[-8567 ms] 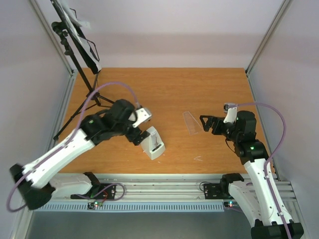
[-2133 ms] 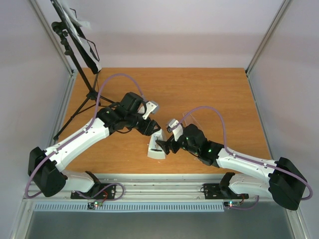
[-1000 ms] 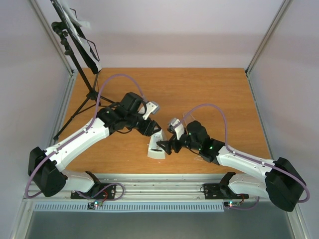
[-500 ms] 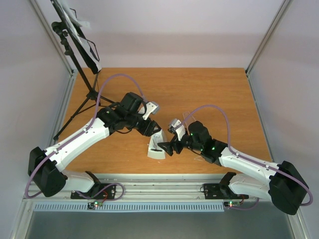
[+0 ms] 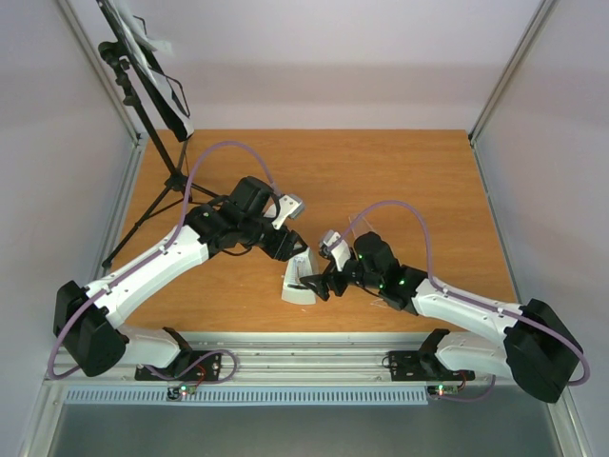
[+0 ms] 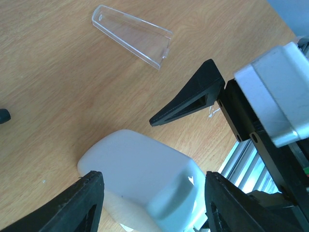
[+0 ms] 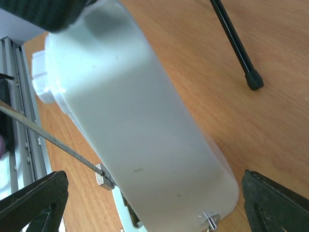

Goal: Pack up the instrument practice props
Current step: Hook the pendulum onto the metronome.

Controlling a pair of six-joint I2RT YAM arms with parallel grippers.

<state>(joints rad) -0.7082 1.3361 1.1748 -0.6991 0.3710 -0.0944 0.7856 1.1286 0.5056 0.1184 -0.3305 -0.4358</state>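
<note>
The pale wedge-shaped metronome point(image 5: 299, 284) stands near the table's front middle. My left gripper point(image 5: 290, 249) comes down on its top from behind; in the left wrist view its fingers point(image 6: 87, 203) press both sides of the white body point(image 6: 140, 174). My right gripper point(image 5: 317, 283) is wide open at the metronome's right side, with the body point(image 7: 140, 125) between its spread fingers point(image 7: 34, 203). The thin pendulum rod with its weight point(image 7: 104, 180) sticks out. The clear cover point(image 6: 133, 35) lies flat on the table, apart from the metronome. The black music stand point(image 5: 143, 67) with white sheet-music pages point(image 5: 145, 36) stands at the back left.
The stand's tripod legs point(image 5: 152, 214) spread over the left of the table, and one foot point(image 7: 253, 79) ends close behind the metronome. An aluminium rail point(image 5: 314, 357) runs along the near edge. Frame posts point(image 5: 504, 76) rise at the back corners.
Since the earliest frame the right arm has swung left across the table to the metronome, and the left gripper has closed on its top. Over the last second almost nothing has moved.
</note>
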